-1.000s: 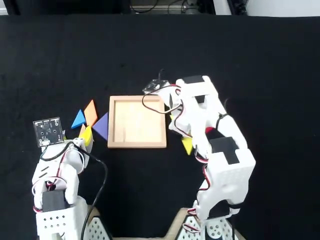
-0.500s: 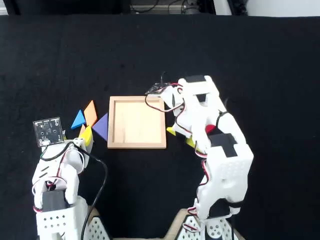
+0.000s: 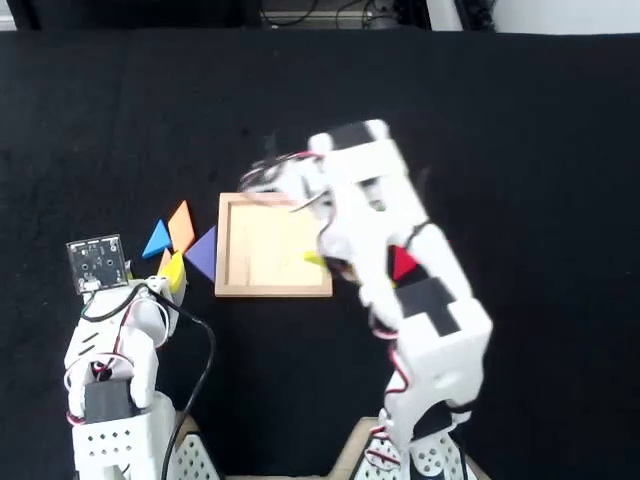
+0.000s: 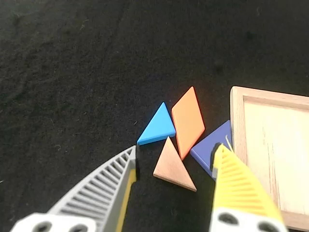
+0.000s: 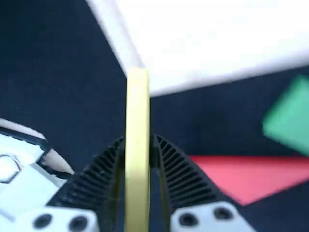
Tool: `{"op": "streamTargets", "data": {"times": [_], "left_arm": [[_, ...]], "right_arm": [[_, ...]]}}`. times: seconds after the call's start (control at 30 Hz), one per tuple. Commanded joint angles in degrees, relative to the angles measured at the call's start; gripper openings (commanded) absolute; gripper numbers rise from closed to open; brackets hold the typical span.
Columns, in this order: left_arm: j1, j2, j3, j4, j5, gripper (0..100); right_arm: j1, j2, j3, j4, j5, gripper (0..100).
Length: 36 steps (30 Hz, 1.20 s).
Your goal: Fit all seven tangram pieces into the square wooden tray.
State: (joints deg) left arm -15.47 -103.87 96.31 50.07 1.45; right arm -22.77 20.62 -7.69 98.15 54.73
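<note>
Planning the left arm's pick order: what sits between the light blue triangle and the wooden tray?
Between the light blue triangle and the tray lie the orange parallelogram and, by the rim, the dark blue triangle; the left wrist view shows it.

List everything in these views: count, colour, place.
tray: 1, pale wood, table centre
blue triangle: 1, light blue, left of tray
parallelogram: 1, orange, beside blue triangle
purple triangle: 1, purple, by tray's left rim
tan triangle: 1, tan, under left gripper
yellow piece: 1, yellow, in right gripper
red triangle: 1, red, near tray
green piece: 1, green, near red triangle
table: 1, black
left gripper: 1, open
right gripper: 1, shut
</note>
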Motion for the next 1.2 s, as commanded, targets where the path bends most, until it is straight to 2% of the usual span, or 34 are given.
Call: {"op": "streamTargets", "data": {"times": [0.0,0.17,0.43,0.83,1.07,1.17], "left_arm": [[-6.37,-0.18,0.40,-0.79,0.26,26],[-10.59,-0.18,-0.40,-0.88,3.96,26],[-10.33,-0.18,-0.40,-1.05,3.96,26],[-8.13,-0.18,-0.22,-1.14,3.78,26],[-8.13,-0.18,-0.22,-1.14,3.78,26],[-8.13,-0.18,-0.22,-1.14,3.78,26]], "right_arm": [[-5.98,-2.15,-6.29,0.53,3.69,1.1],[-7.65,1.19,-11.38,-3.52,5.10,1.1],[-12.31,15.34,-19.47,-3.96,7.21,1.1],[-12.57,28.35,-36.44,1.23,5.10,1.8],[-13.19,29.05,-37.05,2.29,5.10,21.8],[-13.36,29.05,-37.05,2.29,5.27,22.2]]}}
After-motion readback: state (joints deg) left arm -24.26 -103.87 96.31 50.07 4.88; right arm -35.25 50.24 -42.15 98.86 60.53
